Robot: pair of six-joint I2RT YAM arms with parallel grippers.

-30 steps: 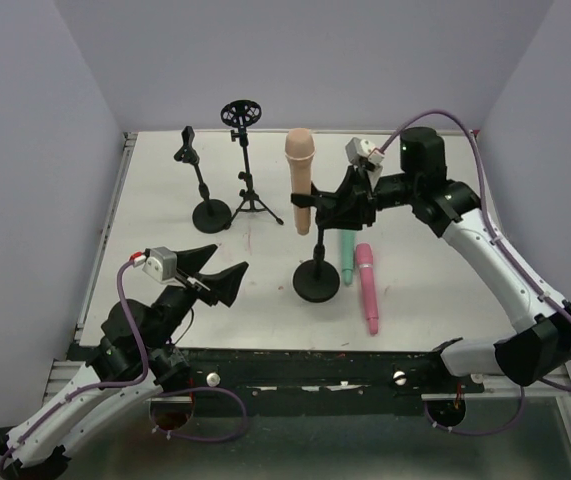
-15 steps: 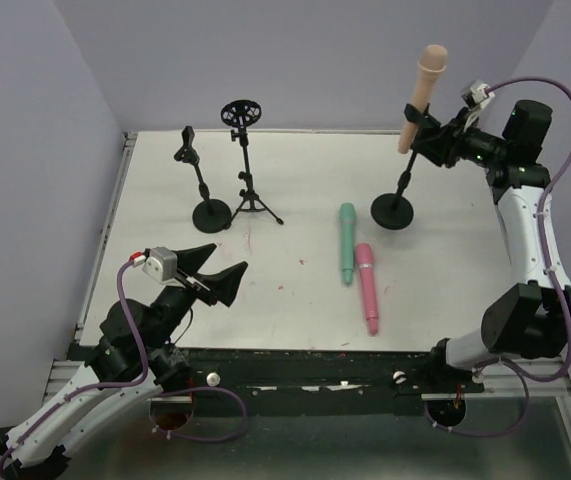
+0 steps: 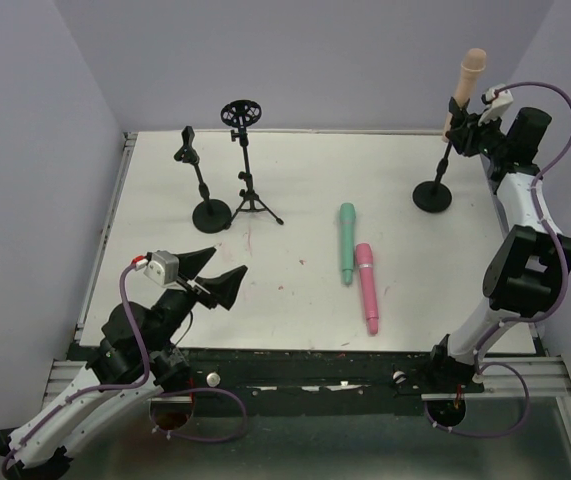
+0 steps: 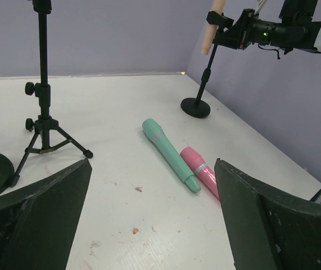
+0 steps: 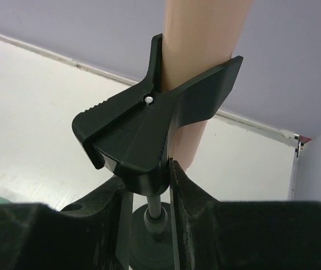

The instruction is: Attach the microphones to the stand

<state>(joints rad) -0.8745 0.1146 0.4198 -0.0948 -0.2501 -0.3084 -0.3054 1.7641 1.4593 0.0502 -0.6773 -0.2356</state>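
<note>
A: Quick, where's your peach microphone (image 3: 467,80)?
B: Clipped in the round-base stand (image 3: 432,196), far right of the desk (image 3: 285,170). Long axis roughly upright, head up. Your right pincer (image 5: 148,181) is closed on that stand, just below the mic.
A: The others?
B: Teal microphone (image 3: 346,243) and pink microphone (image 3: 367,288) lie flat mid-desk, long axes near-to-far, heads far. Your left pincer (image 3: 228,262) gapes wide, empty.

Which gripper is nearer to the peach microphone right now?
Right. The right gripper is shut on the stand just below the peach microphone; the left gripper hangs open across the table, at its near left.
</note>
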